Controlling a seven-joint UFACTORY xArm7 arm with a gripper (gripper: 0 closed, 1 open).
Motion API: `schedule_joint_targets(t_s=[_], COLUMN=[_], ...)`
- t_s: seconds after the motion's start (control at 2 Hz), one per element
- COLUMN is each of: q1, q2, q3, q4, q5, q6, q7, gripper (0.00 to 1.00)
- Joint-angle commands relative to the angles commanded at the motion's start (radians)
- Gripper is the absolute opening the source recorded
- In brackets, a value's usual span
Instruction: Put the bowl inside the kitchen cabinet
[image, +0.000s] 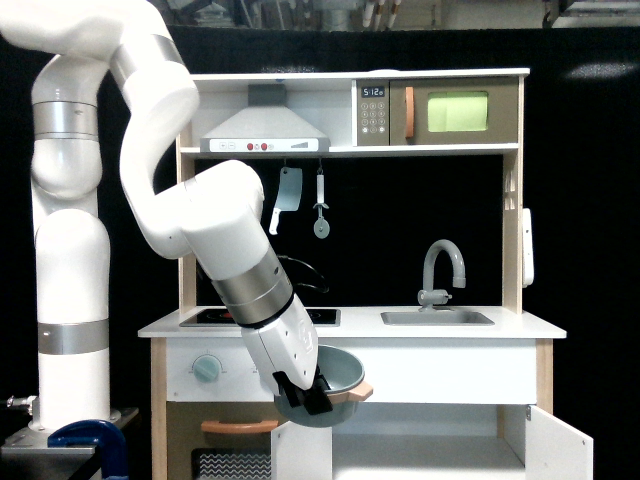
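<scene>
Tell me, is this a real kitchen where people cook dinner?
Probably not. It looks like a wooden toy kitchen set up for robot practice: a black backdrop behind it, a tiny faucet, and a big white robot arm whose gripper holds a little bowl.

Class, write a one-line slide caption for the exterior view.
Gripper holds the tilted bowl before the toy kitchen, above the open cabinet.
</scene>
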Motion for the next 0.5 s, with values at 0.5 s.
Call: schedule_joint_targets(t_s=[0.5], q1=[-0.137], q2=[0.181], q3=[0.214], q4=[0.086], q5=[0.188], q6=[0.036], q7=[-0.074], gripper=[0.0])
